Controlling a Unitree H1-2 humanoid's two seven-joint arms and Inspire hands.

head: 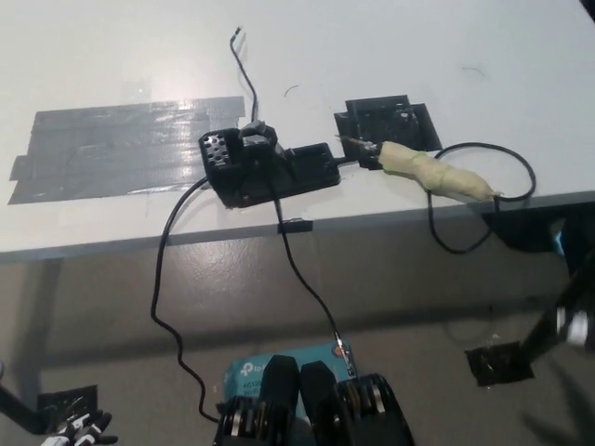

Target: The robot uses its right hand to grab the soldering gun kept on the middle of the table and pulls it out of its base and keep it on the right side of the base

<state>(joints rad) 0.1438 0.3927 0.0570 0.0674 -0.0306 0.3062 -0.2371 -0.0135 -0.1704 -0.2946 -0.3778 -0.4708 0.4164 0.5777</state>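
Note:
The soldering gun [435, 173], its handle wrapped in yellowish tape, lies flat on the white table [521, 84] with nothing holding it. Its tip points left toward the black base [270, 169] and sits just right of it. The gun's black cable [483, 200] loops past the table's front edge. My black right hand [575, 321] is a blur at the right edge, at about table-top height and well away from the gun. Only a sliver of my white left hand [79, 430] shows at the bottom left, resting low.
A black square pad [386, 119] lies behind the gun's tip. A grey tape patch [121, 147] covers the table's left part. Cables [167, 279] hang from the base over the front edge to a teal box [279, 358] on the floor. A black stand foot [500, 362] sits at the lower right.

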